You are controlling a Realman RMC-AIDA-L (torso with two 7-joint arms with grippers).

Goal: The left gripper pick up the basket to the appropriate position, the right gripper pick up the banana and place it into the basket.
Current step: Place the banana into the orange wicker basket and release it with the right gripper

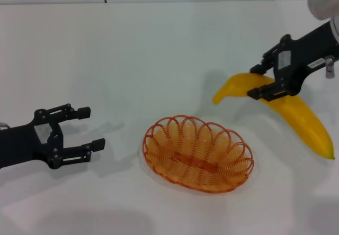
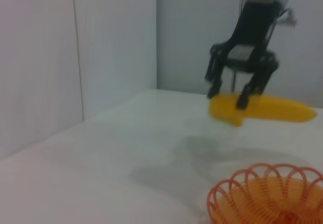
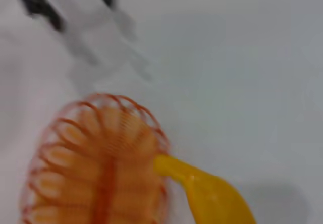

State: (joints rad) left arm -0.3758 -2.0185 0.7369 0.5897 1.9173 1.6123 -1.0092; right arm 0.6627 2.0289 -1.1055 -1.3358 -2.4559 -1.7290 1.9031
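Carrying the large curved yellow banana [image 1: 296,116] above the white table [image 1: 159,50], my right gripper [image 1: 260,81] clamps near its stem end. Shallow orange wire basket [image 1: 197,153] sits centre; my left gripper [image 1: 91,128] hovers beside it, fingers wide. Best lowered lengthwise, level.

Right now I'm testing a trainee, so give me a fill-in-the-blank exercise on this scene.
1. The right gripper is shut on the ____.
2. The basket holds ____ fruit.
3. The left gripper, apart from the basket, has its fingers ____.

Missing words: banana; no; open
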